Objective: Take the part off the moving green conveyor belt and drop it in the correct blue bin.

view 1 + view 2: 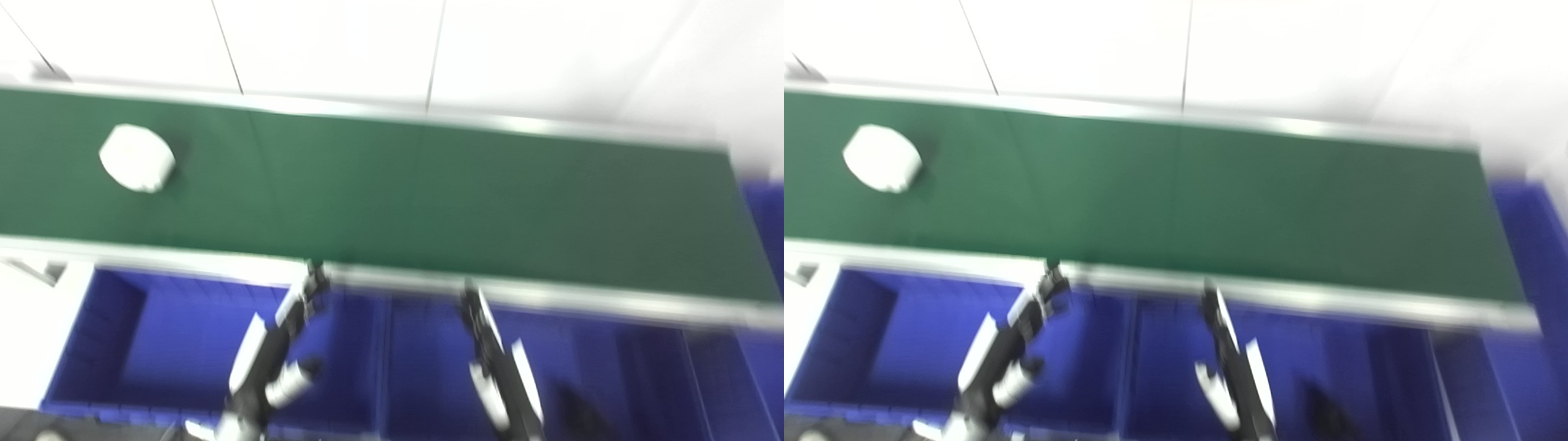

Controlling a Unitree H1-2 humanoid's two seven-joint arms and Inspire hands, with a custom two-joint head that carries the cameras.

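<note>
Left eye view, white part [137, 157] on belt [429, 196], far from left robot hand [275, 349].

Bare green belt [429, 196] lies open between white part [137, 158] and far end.

Motion blur smears both views; left hand [278, 352] and right hand [496, 361] finger poses unreadable

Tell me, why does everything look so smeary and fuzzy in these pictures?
Left eye view: motion blur smears everything; the white part on the green conveyor belt has soft edges, and the left hand and right hand are streaky. Right eye view: same smear, blue bins lack sharp detail, and the white wall above looks washed out.
</note>
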